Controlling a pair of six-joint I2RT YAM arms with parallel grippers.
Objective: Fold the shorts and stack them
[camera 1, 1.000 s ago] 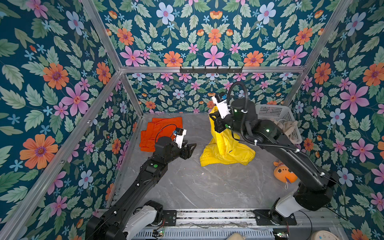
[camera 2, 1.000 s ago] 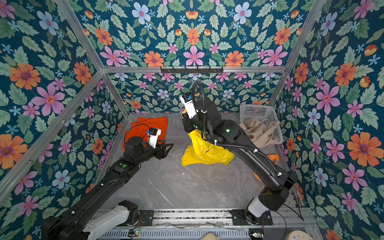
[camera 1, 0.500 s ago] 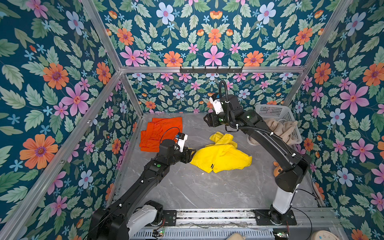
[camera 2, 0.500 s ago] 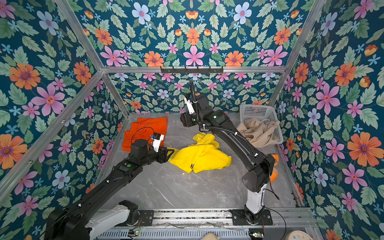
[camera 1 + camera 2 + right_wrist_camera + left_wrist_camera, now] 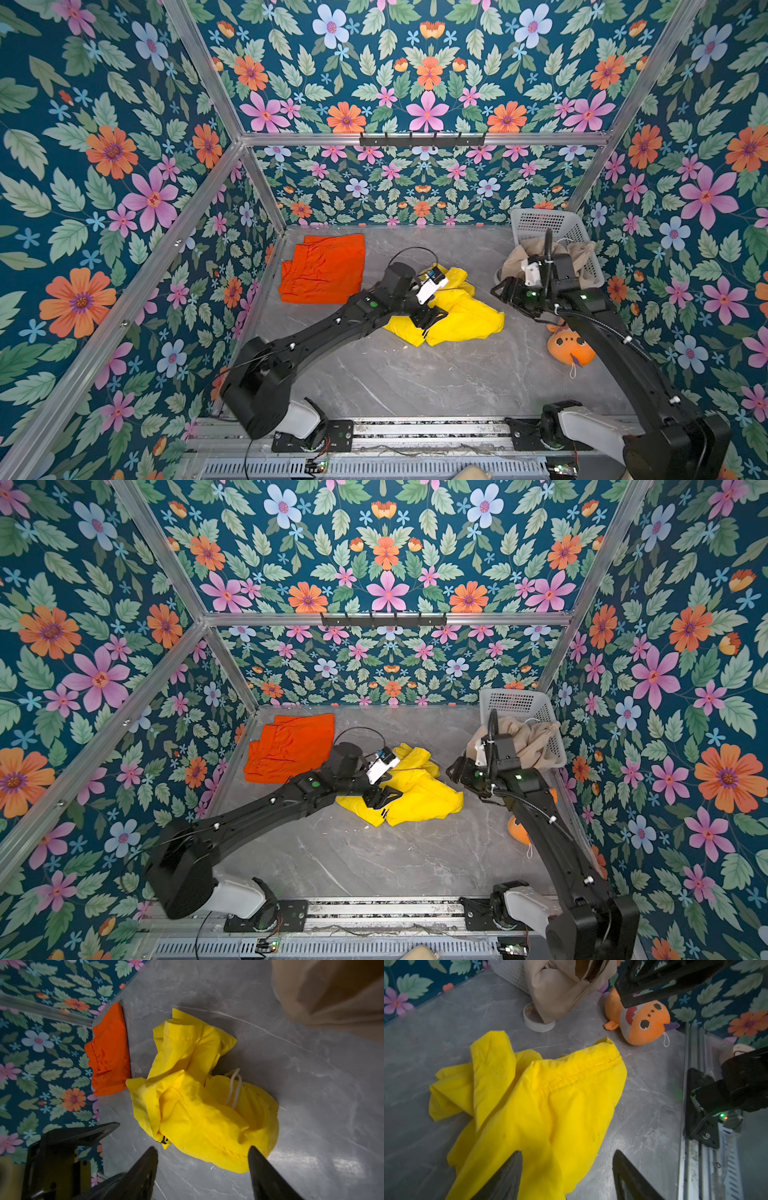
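Note:
The yellow shorts (image 5: 461, 318) (image 5: 419, 793) lie crumpled in the middle of the grey table, a white drawstring (image 5: 234, 1088) showing. My left gripper (image 5: 428, 318) (image 5: 382, 798) (image 5: 568, 1152) hangs open just over their left part, with yellow cloth under the jaws. To their right, my right gripper (image 5: 503, 291) (image 5: 455, 771) (image 5: 203, 1148) is open and holds nothing. The orange shorts (image 5: 324, 268) (image 5: 291, 746) (image 5: 110, 1053) lie folded flat at the back left. The beige shorts (image 5: 582, 253) (image 5: 536, 737) (image 5: 560, 987) spill out of the basket.
A white mesh basket (image 5: 544, 224) (image 5: 515, 704) stands at the back right. An orange plush fish (image 5: 569, 347) (image 5: 519, 831) (image 5: 641, 1022) lies by the right wall. A tape roll (image 5: 537, 1022) sits near the basket. Floral walls close in three sides.
My right gripper opened and let the yellow shorts drop onto the table, then pulled back right toward the basket. My left gripper moved right over the shorts.

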